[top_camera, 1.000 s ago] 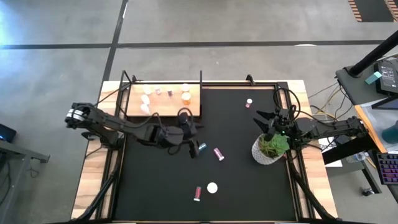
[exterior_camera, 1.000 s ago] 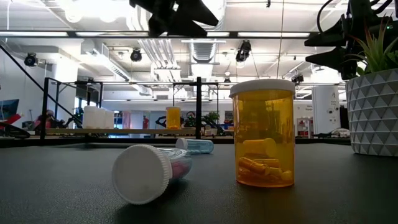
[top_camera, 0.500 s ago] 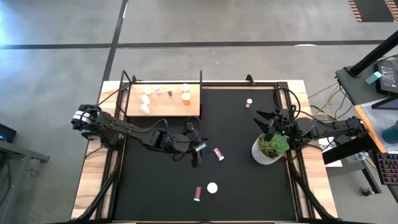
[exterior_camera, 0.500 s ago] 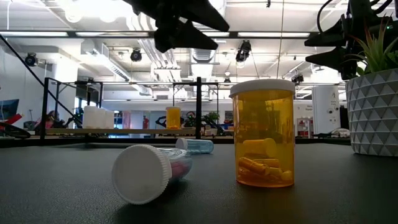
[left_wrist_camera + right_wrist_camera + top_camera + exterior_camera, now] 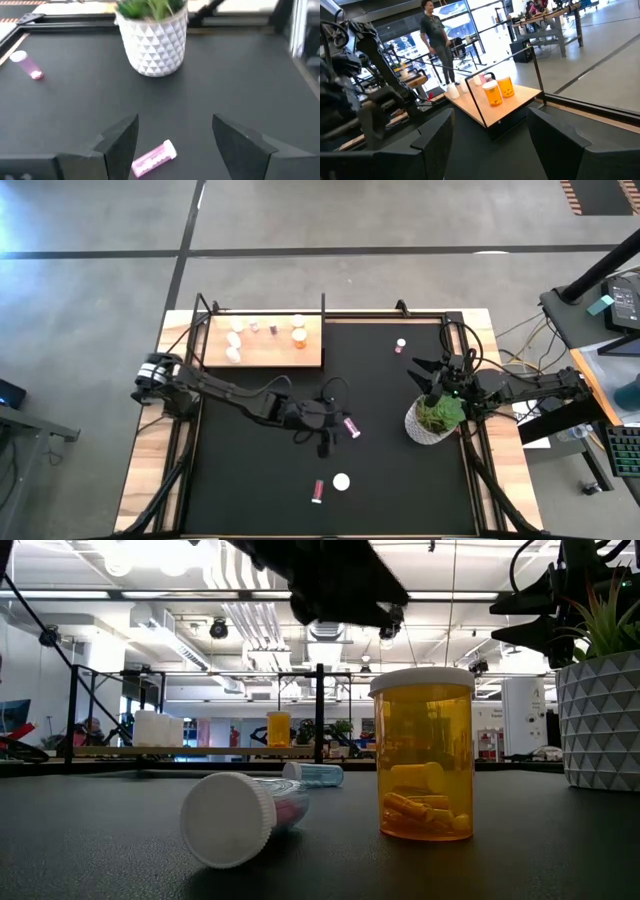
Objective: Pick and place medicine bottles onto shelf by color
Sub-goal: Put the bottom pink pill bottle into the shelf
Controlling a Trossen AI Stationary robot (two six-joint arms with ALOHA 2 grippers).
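My left gripper [image 5: 333,426] hovers open over the middle of the black mat. A pink bottle [image 5: 152,159] lies on its side on the mat, below and between the fingers, untouched. A blue bottle [image 5: 315,774] lies on the mat close by. Near the front edge an orange bottle [image 5: 422,753] stands upright beside a lying pink bottle [image 5: 240,815]. Another pink bottle [image 5: 400,345] lies at the far right. The light-wood shelf [image 5: 262,350] at the far left carries several bottles. My right gripper [image 5: 490,125] waits open, raised above the right side by the plant pot.
A white faceted pot with a green plant [image 5: 432,420] stands at the right of the mat, just beyond the pink bottle as seen from my left gripper. A black frame borders the table. A person stands in the room beyond the shelf [image 5: 434,35].
My left gripper has travelled toward the table's right edge and sunk a little, tipping further down. It has passed from over the blue bottle to over the pink bottle near the plant pot, and has stayed open. No bottle has moved.
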